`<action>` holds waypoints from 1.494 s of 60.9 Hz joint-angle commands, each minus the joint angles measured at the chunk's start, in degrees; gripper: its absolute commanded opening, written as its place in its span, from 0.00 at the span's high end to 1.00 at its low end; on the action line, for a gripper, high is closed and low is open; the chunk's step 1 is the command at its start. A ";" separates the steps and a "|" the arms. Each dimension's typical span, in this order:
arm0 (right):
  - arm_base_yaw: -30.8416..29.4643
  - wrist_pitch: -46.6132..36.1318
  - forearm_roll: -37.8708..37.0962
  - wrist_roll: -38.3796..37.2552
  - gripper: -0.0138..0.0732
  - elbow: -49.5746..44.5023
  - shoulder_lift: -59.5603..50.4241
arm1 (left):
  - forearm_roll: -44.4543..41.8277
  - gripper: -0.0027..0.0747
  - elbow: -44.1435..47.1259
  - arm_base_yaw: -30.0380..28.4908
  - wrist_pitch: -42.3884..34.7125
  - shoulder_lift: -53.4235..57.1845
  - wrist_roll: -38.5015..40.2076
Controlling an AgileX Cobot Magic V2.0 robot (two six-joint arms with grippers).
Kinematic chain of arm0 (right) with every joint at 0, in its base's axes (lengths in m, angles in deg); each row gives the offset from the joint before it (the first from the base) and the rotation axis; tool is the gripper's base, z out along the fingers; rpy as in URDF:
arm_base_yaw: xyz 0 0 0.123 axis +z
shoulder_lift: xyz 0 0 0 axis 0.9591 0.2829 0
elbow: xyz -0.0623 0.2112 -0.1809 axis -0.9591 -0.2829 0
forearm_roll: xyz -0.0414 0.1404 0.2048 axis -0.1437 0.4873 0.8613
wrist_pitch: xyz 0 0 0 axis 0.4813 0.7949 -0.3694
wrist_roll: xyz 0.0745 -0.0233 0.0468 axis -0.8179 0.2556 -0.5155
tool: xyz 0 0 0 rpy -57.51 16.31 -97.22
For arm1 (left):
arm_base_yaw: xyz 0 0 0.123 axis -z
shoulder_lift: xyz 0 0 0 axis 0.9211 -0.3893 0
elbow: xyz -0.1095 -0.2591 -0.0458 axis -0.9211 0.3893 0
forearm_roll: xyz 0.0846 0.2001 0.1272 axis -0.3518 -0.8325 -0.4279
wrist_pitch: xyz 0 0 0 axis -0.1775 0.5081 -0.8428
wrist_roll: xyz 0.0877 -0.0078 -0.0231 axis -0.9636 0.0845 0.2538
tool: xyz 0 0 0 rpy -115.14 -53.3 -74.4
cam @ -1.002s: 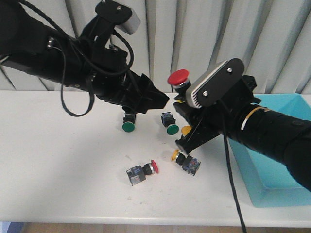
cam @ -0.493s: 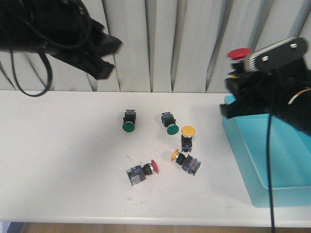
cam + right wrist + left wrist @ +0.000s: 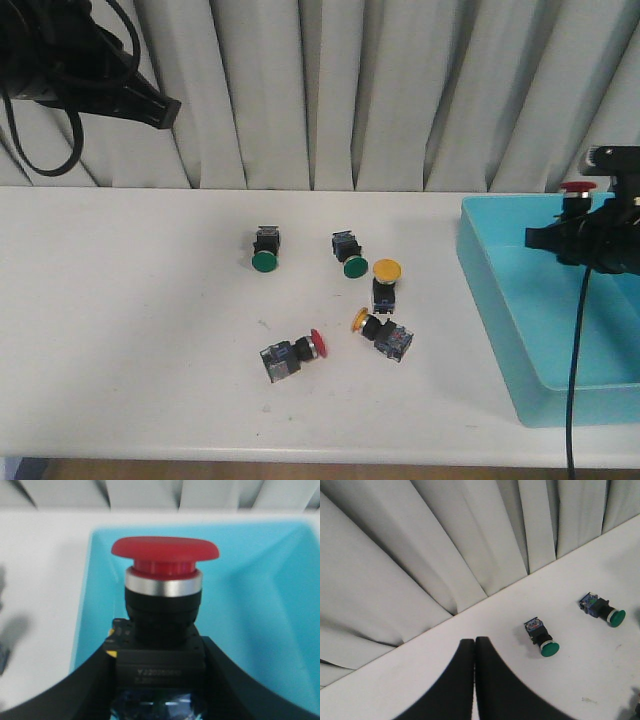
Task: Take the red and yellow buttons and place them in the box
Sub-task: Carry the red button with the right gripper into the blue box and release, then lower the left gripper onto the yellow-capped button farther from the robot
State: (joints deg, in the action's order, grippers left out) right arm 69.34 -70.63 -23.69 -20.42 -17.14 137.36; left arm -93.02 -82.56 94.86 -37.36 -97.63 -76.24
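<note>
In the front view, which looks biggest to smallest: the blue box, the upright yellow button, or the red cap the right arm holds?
1. Box, by far.
2. Yellow button.
3. Red cap; only partly seen, so these last two are unsure.

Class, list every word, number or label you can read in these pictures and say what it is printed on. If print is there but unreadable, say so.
Pale line of print on the black body of the red button held in the right gripper: too blurred to read with certainty.
Buttons on the table: no print legible.
The box: no print visible.
</note>
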 commanded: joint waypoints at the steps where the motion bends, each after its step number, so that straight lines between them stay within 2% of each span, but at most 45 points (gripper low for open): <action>1: -0.33 1.11 -0.53 0.53 0.81 5.27 3.21 | -1.01 0.97 -1.58 -0.05 -2.73 0.76 0.97; 18: -0.33 7.70 -6.32 -0.01 0.79 13.40 14.01 | -0.91 0.97 -1.51 0.03 -1.72 -0.78 1.45; 28: -0.33 10.25 -9.19 -4.77 0.74 15.88 17.65 | -0.51 0.97 -1.51 0.03 -1.65 -0.77 1.45; 36: -0.33 14.20 -11.34 -6.38 0.63 17.54 20.47 | 0.59 0.97 -1.51 0.03 -1.40 -0.77 1.45; 53: -0.33 16.34 -12.14 -6.38 0.32 18.66 21.92 | 0.54 0.97 -1.51 0.03 -1.33 -0.77 0.73; 59: -0.33 18.58 -12.02 -6.38 0.27 20.04 19.98 | 0.49 0.97 -1.51 0.03 -1.91 -0.77 0.73; 67: -0.33 19.61 -12.25 -6.38 0.27 21.00 14.44 | 0.54 0.94 -1.51 0.09 -4.74 -0.77 0.73; 75: -0.33 20.63 -12.19 -6.38 0.27 20.95 6.49 | 1.16 0.90 -1.51 0.21 -10.72 -0.77 0.92; 91: -0.14 25.92 -8.78 -6.31 0.28 20.81 -11.97 | 14.41 0.80 -1.68 0.32 -21.76 -2.85 0.41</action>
State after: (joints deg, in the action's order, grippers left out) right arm 69.34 -44.68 -33.99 -27.07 2.08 133.31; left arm -82.63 -82.56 94.86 -51.68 -100.93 -75.49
